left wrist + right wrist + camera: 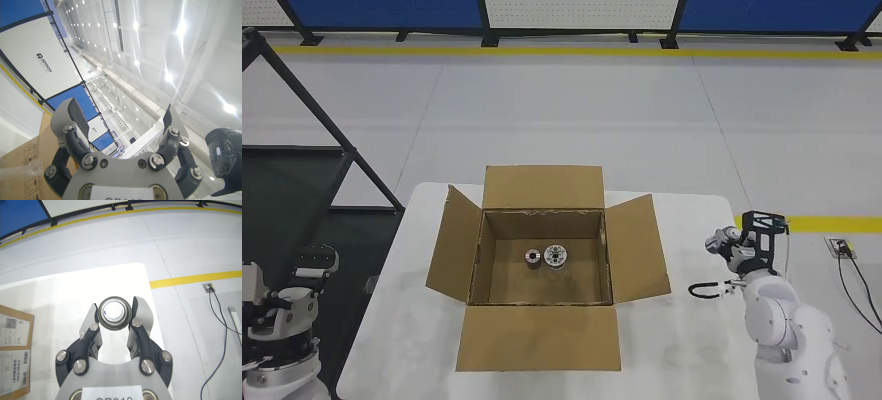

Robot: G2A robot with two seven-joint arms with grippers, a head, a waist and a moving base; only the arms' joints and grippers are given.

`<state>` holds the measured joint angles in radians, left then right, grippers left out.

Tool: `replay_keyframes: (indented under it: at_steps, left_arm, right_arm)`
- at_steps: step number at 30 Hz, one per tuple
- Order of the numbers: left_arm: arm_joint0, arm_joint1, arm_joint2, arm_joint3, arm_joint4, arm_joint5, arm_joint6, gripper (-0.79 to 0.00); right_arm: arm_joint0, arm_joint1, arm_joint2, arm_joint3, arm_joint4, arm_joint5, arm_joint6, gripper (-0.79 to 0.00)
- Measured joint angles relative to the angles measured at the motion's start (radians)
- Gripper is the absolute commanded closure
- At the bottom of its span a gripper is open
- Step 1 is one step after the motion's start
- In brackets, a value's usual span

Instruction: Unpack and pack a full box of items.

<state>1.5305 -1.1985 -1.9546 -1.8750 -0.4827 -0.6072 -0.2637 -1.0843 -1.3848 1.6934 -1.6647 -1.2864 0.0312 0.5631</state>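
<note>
I judged this to be the packing half of the job. My right end effector [114,313] was closed on a metal ring [114,316], one pad against each side of its rim, above the right end of the bench [75,289] and well apart from the box [538,338]. The next move called for lowering the ring into the box and letting go gently, since a round steel part may roll. The ring looked like brushed steel with a stepped lip and a white core. The box was plain brown card, its flaps splayed outward. A dark round part [533,258] and a lighter round part [556,256] lay inside. My left end effector [121,109] was wide open and empty, its ribbed black pads pointing upward
</note>
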Motion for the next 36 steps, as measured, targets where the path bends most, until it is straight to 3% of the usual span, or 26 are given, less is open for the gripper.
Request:
replay_keyframes:
  at_steps: [8,16,23,30,36]
  left_arm:
    - [0.0,0.0,0.0,0.0,0.0,0.0,0.0,-0.785]
    - [0.0,0.0,0.0,0.0,0.0,0.0,0.0,-0.785]
    - [0.0,0.0,0.0,0.0,0.0,0.0,0.0,-0.785]
    - [0.0,0.0,0.0,0.0,0.0,0.0,0.0,-0.785]
    - [0.0,0.0,0.0,0.0,0.0,0.0,0.0,-0.785]
  right_arm:
    - [-0.061,-0.003,-0.064,-0.265,0.063,-0.008,-0.019,0.0]
    - [-0.036,-0.001,-0.236,-0.395,0.067,-0.179,0.025,0.0]
    - [0.099,-0.007,-0.436,-0.301,0.032,-0.302,0.161,0.0]
    - [0.243,-0.032,-0.629,-0.085,0.037,-0.324,0.248,0.0]
    - [0.34,-0.06,-0.744,0.088,0.067,-0.317,0.247,0.0]
